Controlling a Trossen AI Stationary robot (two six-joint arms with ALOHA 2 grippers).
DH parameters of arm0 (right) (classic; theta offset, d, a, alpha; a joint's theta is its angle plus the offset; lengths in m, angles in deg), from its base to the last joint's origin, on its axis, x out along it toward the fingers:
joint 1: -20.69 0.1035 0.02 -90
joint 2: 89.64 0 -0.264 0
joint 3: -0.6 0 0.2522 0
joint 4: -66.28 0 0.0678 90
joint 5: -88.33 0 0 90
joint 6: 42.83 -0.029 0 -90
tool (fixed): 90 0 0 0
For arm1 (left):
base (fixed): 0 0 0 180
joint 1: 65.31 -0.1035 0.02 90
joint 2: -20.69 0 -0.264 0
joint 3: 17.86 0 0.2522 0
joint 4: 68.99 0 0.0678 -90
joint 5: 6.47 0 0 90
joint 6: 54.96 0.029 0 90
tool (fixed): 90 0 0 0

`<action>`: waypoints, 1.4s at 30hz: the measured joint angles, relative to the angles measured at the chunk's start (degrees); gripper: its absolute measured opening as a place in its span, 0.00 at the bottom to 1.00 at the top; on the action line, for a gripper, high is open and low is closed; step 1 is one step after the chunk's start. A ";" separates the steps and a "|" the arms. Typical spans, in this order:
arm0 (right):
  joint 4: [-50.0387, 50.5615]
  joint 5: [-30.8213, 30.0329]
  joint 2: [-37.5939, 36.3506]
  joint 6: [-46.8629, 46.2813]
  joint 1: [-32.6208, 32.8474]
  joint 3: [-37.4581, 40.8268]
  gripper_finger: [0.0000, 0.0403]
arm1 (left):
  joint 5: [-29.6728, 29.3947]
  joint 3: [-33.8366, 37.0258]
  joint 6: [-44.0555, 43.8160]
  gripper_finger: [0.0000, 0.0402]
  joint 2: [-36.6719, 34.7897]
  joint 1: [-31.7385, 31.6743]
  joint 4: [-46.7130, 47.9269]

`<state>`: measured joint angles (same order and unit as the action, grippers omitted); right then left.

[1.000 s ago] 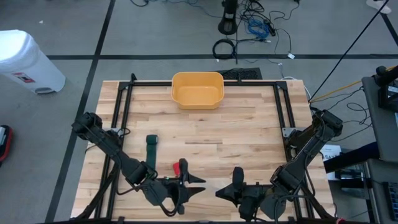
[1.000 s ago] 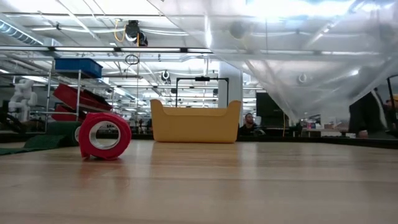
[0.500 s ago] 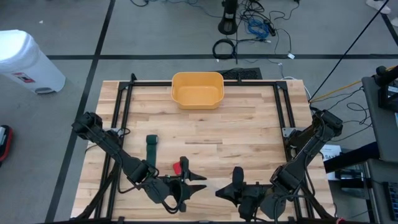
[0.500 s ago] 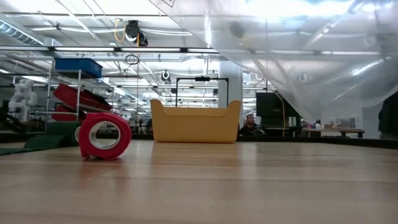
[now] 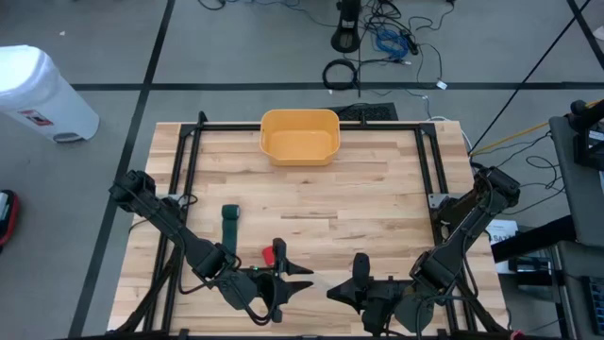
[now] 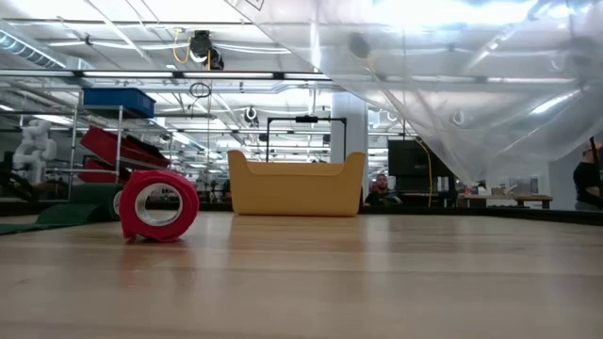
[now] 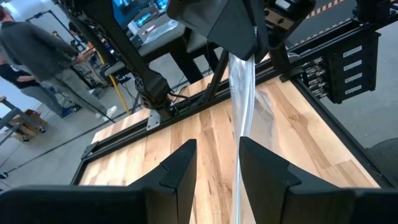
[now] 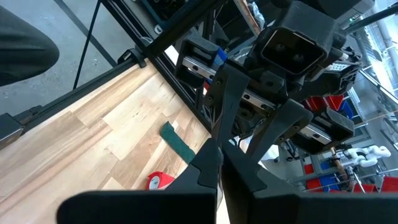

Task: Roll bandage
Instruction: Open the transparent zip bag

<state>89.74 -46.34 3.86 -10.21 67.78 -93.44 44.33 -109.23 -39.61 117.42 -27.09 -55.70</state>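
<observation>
From above, my pale wooden plank table is framed by black metal rails along its sides and far edge. Most of its middle is bare wood, from the centre out toward 12 o'clock and 3 o'clock. The yellow plastic tub sits at 12 o'clock, against the far rail. In the low view it stands well behind everything else, with open boards in front of it.

Both my arms crowd the near edge. My left gripper lies at about 6 o'clock, a little toward 7, fingers pointing toward the other arm. In my left wrist view the two dark fingers stand partly apart with a gap between them. A thin translucent strip runs down through that gap; I cannot tell whether the pads touch it.

The red roll of bandage rests on the wood just beside that gripper, on its far side, around 7 o'clock from the table's centre. No finger touches it. In the low view the roll stands on its edge with its hollow core facing the camera. A dark green strip of bandage lies flat at 8 o'clock, near the red roll but apart from it.

My right gripper waits at 5 o'clock by the near edge, its fingers pressed together on clear plastic.
</observation>
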 joint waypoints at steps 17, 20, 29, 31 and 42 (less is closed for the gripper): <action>0.07 1.56 0.00 0.44 -0.02 0.00 0.00 | 0.00 0.00 0.04 0.32 0.02 0.00 0.02; 0.07 1.56 0.00 0.45 -0.02 0.00 0.00 | 0.48 0.00 0.02 0.32 0.02 0.00 0.04; 0.06 1.55 0.00 0.46 -0.02 0.00 0.00 | 1.88 0.00 -0.07 0.32 0.04 0.00 0.00; 0.04 1.55 0.00 0.57 -0.02 0.00 0.00 | 1.93 0.00 -0.09 0.32 0.04 -0.09 0.00; 0.08 1.57 0.00 0.63 -0.02 0.00 0.00 | 9.27 0.00 -4.48 0.32 0.04 -2.99 2.34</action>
<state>89.82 -44.76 3.86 -9.58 67.76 -93.44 53.60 -109.23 -44.09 117.47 -30.08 -53.36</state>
